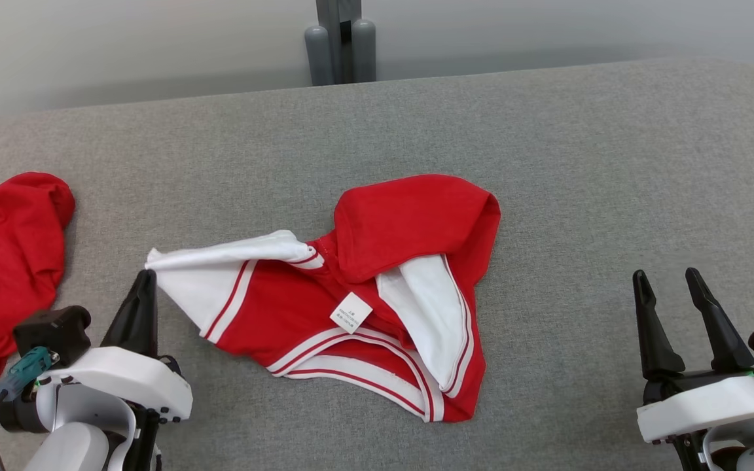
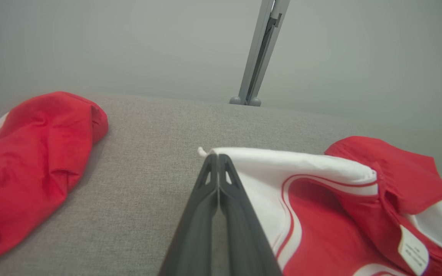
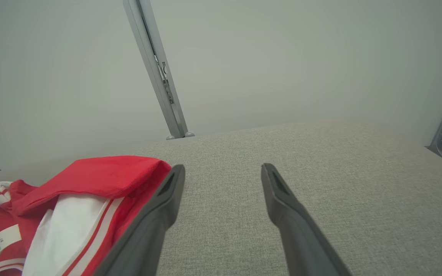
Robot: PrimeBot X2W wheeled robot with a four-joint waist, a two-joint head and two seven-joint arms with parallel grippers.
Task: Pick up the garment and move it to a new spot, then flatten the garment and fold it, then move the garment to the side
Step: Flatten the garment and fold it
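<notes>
At the desk's [image 1: 580, 163] near edge, the left pincer [image 1: 147, 278], its dark tapered fingers pressed together, meets the white corner of the crumpled red-and-white striped cotton garment [image 1: 364, 307] lying mid-desk; whether cloth is nipped is unclear. The right pincer [image 1: 665, 275] stands spread near the right edge. A soft red cloth [image 1: 4, 261] is cut off at the left edge of the grey woven cover.

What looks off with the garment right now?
The red-and-white garment lies crumpled on the grey surface: one red part folded over, white inside turned out, label showing. The left end effector is shut at its white corner. A second red garment sits bunched at left.
</notes>
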